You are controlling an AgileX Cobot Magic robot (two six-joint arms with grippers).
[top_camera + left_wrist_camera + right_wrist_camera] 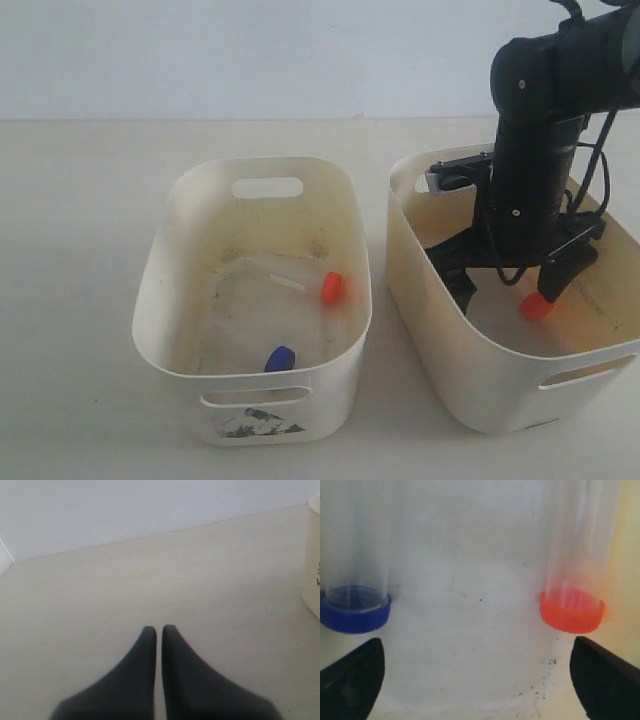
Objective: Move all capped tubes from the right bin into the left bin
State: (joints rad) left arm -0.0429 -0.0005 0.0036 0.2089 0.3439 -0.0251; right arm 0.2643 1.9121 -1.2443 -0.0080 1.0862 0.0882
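Observation:
My right gripper (507, 292) reaches down into the cream-yellow right bin (440, 330), open, with nothing between its fingers. An orange-capped tube (535, 306) lies by its right finger. In the right wrist view the gripper (477, 680) stands wide open over the bin floor, with an orange-capped tube (572, 611) and a blue-capped tube (355, 611) just beyond the fingertips. The off-white left bin (165, 300) holds an orange-capped tube (331, 288) and a blue-capped tube (280, 358). My left gripper (159, 629) is shut and empty over bare table.
The two bins stand side by side with a narrow gap between them. The black right arm (545, 150) comes down over the right bin's back rim. A corner of a cream bin (312, 555) shows in the left wrist view.

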